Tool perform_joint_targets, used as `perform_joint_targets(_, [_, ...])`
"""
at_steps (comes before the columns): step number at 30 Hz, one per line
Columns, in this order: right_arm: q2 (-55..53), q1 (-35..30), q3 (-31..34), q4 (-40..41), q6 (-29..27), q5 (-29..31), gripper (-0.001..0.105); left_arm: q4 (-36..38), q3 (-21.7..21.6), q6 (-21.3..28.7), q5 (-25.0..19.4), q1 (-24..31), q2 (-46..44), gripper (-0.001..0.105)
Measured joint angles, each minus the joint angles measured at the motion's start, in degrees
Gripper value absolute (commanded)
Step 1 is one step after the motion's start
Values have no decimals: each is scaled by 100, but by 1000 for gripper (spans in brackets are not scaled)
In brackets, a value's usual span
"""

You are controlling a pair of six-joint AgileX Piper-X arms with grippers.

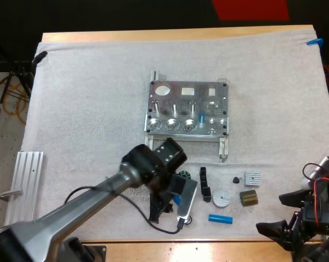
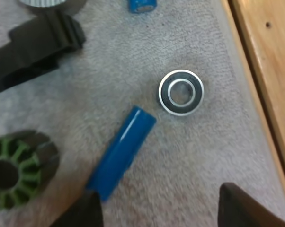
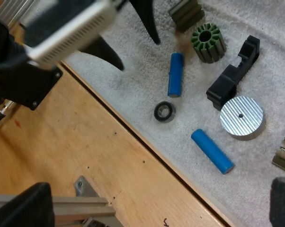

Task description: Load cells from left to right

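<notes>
**Kid:** Blue things are the cells, right? Where are they from up high?

**Helper:** One blue cell (image 1: 176, 201) lies on the near part of the mat (image 1: 88, 109), right under the left claw (image 1: 167, 204). A second blue cell (image 1: 220, 219) lies a bit to its right. The metal fixture (image 1: 187, 108) sits farther back. The right claw (image 1: 285, 215) is well apart, at the right edge.

**Kid:** And from the left wrist?

**Helper:** The left claw is wide and holds nothing. The cell lies slanted, with one end just beside a finger (image 2: 81, 215). I think the claw must turn so that its fingers cross the cell's long side.

**Kid:** From the right wrist?

**Helper:** The right claw is wide too, and empty. The left arm is much nearer.
</notes>
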Motion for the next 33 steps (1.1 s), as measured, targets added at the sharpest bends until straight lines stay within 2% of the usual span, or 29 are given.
perform_joint_targets(8, [0, 0, 0, 0, 0, 0, 89, -317, 0, 0, -26, 0, 681, 52])
perform_joint_targets(13, [0, 0, 0, 0, 0, 0, 89, -637, 0, 0, -367, 0, 1022, 52])
perform_joint_targets(15, [0, 0, 0, 0, 0, 0, 89, -722, 18, 0, -632, 0, 1217, 52])
perform_joint_targets(24, [0, 0, 0, 0, 0, 0, 89, -741, 15, -62, -713, 0, 1524, 51])
perform_joint_targets(25, [0, 0, 0, 0, 0, 0, 89, -741, 15, -60, -713, 0, 1524, 49])
perform_joint_targets(27, [0, 0, 0, 0, 0, 0, 89, -774, 15, -90, -725, 0, 1524, 36])
perform_joint_targets(28, [0, 0, 0, 0, 0, 0, 89, -802, 15, -88, -733, 0, 1524, 34])
perform_joint_targets(30, [0, 0, 0, 0, 0, 0, 89, -872, -3, -88, -753, 0, 1541, 18])
perform_joint_targets(33, [0, 0, 0, 0, 0, 0, 89, -885, 0, -88, -758, 0, 1539, 10])
